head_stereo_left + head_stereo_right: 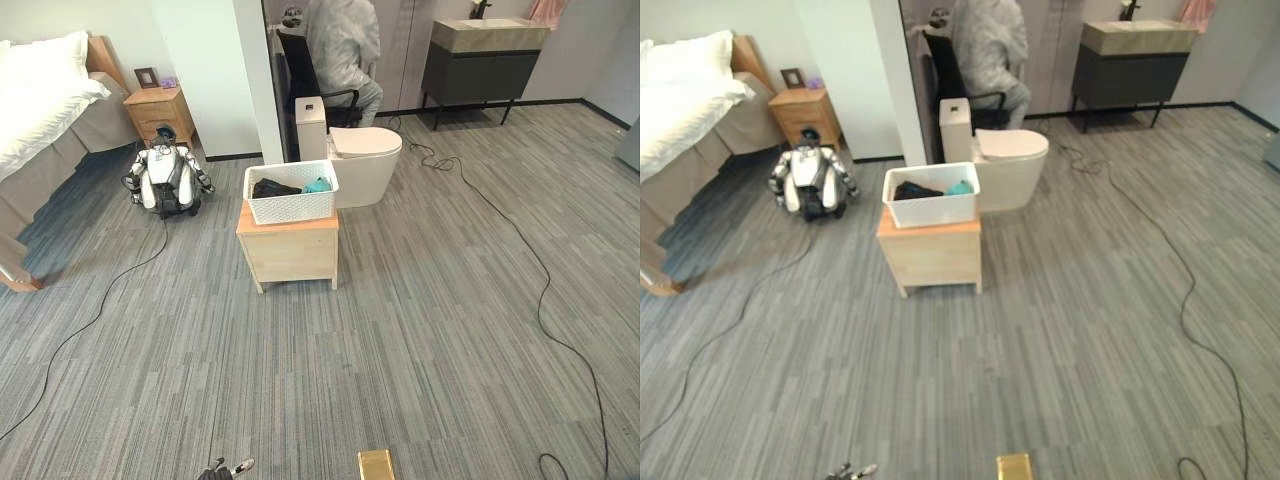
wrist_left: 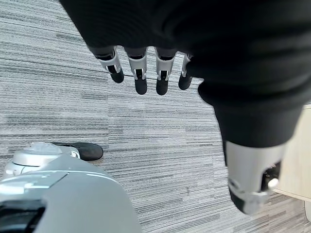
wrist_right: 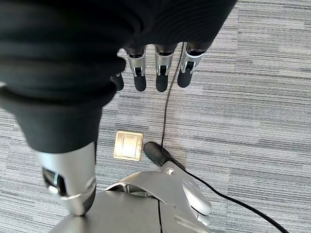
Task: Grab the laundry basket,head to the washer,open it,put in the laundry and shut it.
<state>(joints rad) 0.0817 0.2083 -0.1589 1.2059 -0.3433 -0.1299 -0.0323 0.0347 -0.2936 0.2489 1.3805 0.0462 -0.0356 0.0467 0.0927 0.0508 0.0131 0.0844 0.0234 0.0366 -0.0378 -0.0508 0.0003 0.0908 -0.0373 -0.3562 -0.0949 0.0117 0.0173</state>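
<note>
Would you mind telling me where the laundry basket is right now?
In the left eye view, the laundry basket sits on a small wooden stand, ahead and left of centre, just in front of the toilet.

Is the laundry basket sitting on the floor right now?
No, the white laundry basket sits on top of a small wooden table, off the floor.

No readable text, labels, numbers or signs on anything in view

Plastic basket (perforated), wooden stand.
</note>
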